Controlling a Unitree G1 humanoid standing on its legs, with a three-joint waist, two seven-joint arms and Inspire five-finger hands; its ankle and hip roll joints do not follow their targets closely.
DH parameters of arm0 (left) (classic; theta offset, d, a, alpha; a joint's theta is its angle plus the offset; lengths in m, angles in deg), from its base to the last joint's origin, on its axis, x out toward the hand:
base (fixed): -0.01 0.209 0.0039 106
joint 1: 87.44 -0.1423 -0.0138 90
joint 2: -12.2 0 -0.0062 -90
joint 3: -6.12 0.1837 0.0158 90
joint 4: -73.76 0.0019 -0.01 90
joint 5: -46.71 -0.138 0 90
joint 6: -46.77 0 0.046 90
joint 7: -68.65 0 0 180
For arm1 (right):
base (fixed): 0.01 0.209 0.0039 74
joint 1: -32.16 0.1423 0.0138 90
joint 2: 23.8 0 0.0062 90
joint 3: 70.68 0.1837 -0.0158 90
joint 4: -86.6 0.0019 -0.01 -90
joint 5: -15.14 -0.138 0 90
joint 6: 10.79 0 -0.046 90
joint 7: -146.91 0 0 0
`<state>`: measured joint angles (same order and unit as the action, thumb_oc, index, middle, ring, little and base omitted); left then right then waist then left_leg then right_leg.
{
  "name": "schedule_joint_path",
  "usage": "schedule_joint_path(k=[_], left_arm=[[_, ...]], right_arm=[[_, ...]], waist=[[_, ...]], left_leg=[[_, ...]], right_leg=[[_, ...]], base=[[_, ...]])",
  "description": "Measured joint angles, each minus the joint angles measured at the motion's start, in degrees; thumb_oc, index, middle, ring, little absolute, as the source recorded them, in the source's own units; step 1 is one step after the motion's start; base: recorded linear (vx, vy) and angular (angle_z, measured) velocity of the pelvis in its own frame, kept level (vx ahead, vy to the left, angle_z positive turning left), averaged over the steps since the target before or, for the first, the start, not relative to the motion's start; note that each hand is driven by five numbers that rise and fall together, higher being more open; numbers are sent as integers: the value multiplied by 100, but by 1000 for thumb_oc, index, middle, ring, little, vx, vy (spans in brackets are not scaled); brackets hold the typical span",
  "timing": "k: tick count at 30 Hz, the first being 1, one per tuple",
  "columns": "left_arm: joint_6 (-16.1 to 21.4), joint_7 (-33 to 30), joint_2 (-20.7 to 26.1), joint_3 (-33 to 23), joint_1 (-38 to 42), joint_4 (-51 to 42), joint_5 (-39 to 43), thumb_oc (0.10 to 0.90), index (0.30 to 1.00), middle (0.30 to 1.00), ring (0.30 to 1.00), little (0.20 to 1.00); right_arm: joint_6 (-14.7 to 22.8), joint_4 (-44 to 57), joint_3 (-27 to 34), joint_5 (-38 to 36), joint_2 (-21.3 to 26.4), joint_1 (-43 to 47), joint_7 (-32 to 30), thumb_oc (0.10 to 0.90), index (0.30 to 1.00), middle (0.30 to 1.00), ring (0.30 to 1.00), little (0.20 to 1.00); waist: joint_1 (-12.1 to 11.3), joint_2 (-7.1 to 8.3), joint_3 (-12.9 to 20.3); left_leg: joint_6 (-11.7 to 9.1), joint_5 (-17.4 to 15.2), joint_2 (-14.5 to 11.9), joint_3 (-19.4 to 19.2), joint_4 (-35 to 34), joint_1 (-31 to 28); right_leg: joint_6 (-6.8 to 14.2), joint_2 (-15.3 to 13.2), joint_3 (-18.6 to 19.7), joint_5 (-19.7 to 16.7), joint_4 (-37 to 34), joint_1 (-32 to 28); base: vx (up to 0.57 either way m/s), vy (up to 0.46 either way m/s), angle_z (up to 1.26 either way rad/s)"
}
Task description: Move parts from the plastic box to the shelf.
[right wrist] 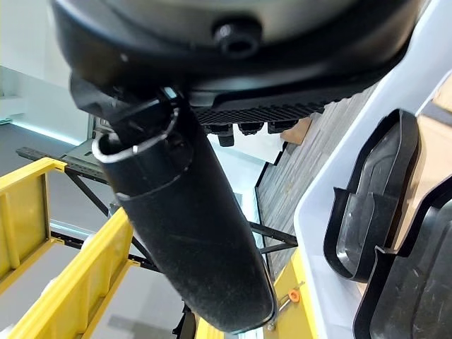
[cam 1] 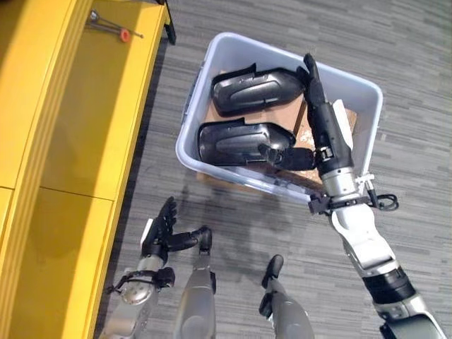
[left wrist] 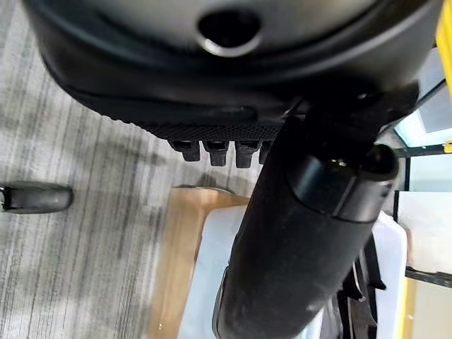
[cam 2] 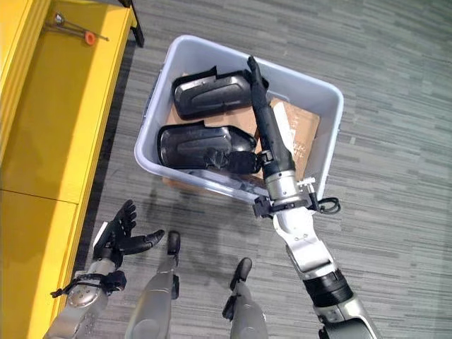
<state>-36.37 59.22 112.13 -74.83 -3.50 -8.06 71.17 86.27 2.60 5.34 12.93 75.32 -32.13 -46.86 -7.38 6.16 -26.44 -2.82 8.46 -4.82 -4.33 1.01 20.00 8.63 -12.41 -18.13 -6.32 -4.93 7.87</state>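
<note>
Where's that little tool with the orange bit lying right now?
The small metal tool with an orange part lies on the yellow shelf at the far left of the head views, left of the grey plastic box.

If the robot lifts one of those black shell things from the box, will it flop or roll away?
Probably neither. The nearer black part looks like moulded plastic, so likely stiff and light. Its long, hollow shape should not roll, though its glossy curve might slip in the right hand.
</note>
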Motion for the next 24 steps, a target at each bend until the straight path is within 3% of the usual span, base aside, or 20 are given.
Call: schedule_joint_path(k=[7, 9, 24], left_arm=[[-11, -30, 20, 71, 279, -155, 6, 900, 1000, 1000, 1000, 1000], [-12, -37, 23, 96, 279, -152, 8, 900, 1000, 1000, 1000, 1000], [6, -135, 96, 270, 435, -147, 187, 900, 1000, 1000, 1000, 1000]], right_arm=[[-245, -1120, -239, -8, -28, 1107, -401, 900, 1000, 1000, 1000, 1000], [-275, -1215, -243, -8, -63, 1213, -509, 900, 1000, 1000, 1000, 1000], [-432, -2053, -330, -18, 40, 2020, -824, 900, 1000, 1000, 1000, 1000]], waist=[[-154, -127, -224], [-253, -131, -260], [-390, -131, -295]], left_leg=[[-2, 1, -7, 69, 88, 200], [-2, 1, 3, 83, 89, 226], [-22, 27, 12, 305, 203, 602]], right_leg=[[-12, 16, -125, -5, 1, 106], [-12, 10, -135, -4, 1, 120], [-21, 28, -323, -9, 1, 299]], base=[[-5, -6, 5], [-21, -12, 5], [-6, -3, 6]])
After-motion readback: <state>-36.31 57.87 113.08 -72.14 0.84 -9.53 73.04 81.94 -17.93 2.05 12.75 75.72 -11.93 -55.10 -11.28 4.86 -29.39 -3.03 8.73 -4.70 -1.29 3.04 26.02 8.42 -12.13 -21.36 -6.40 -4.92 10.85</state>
